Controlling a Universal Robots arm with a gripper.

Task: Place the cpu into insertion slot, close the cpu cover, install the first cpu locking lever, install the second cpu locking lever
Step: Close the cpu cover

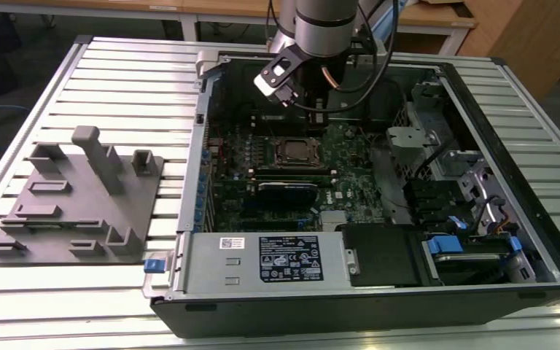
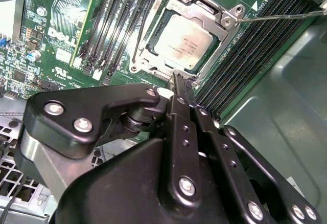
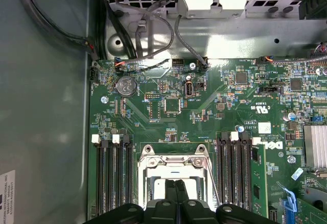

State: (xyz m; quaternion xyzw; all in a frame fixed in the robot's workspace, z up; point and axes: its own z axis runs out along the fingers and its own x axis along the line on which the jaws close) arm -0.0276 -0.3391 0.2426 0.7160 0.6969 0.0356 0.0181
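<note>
The cpu point(image 2: 184, 42) lies flat in the insertion slot point(image 1: 279, 152), its silvery top showing through the window of the cpu cover point(image 2: 202, 10), which is folded down over it. A thin wire lever point(image 2: 286, 13) sticks out from one socket corner across the memory slots. Another thin lever point(image 3: 213, 183) runs along the socket's side. My gripper point(image 2: 178, 78) is shut with nothing between its narrow black fingers. It hangs just above the socket's edge, with the fingertips point(image 3: 172, 184) over the cover frame. In the exterior view my gripper point(image 1: 308, 109) is inside the open case, behind the socket.
Black memory slots point(image 2: 115, 24) flank the socket on both sides. Cables point(image 3: 148, 35) and a metal cage sit beyond the board's edge. A power supply point(image 1: 260, 259) and drive bays point(image 1: 455, 189) fill the case's near and right parts. A grey fixture plate point(image 1: 76, 197) lies at the exterior view's left.
</note>
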